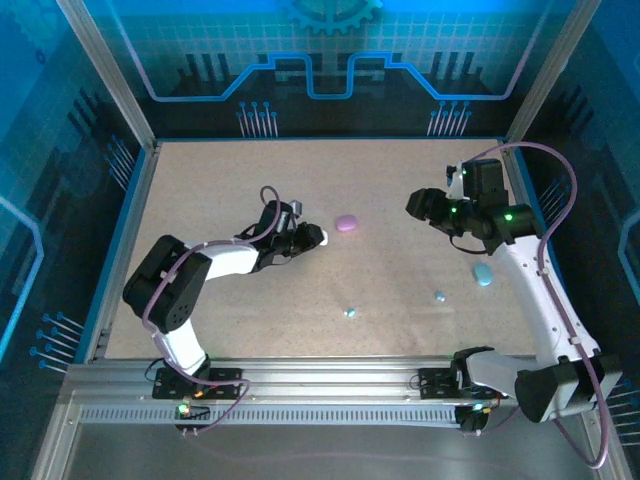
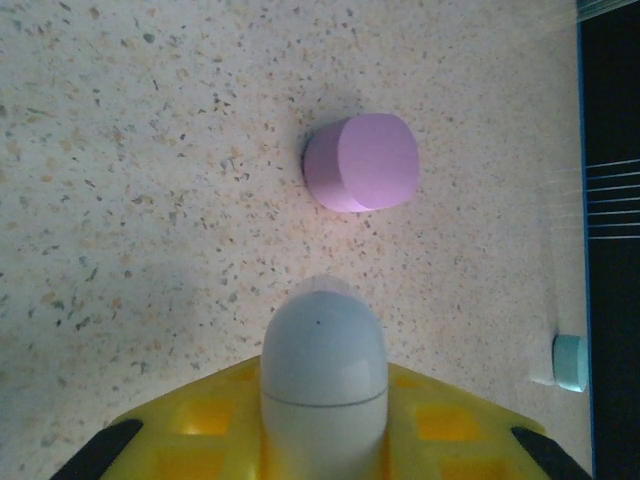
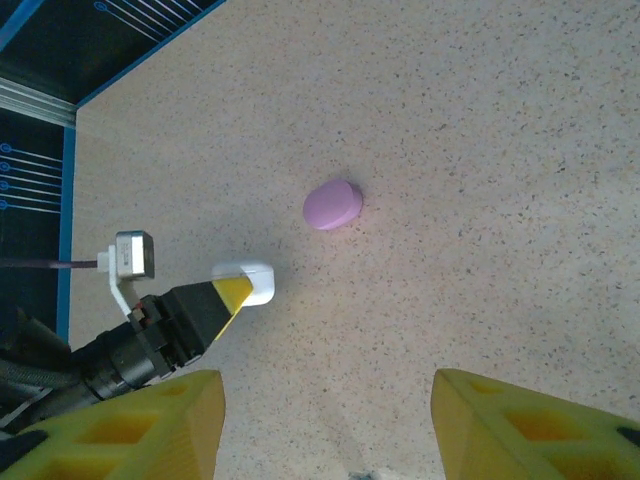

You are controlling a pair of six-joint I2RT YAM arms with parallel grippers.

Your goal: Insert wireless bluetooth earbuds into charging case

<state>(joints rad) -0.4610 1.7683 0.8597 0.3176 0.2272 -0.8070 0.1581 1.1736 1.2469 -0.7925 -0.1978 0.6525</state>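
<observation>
Speckled table (image 1: 220,190), top view: your left gripper (image 1: 312,237) pinches a white case (image 1: 319,237). A purple case (image 1: 346,223) lies just past its tip. Your right gripper (image 1: 422,205) hangs well apart from both. A blue case (image 1: 483,273), a bud (image 1: 439,296) and a second bud (image 1: 350,313) lie nearer the bases.

Left wrist view: yellow fingers (image 2: 200,425) clamp the white case (image 2: 323,365); the purple case (image 2: 362,162) sits near ahead, not touching.

Right wrist view: your right gripper (image 3: 330,430) is spread wide, with the purple case (image 3: 332,204) ahead and the left gripper (image 3: 240,288) ahead to the left.
</observation>
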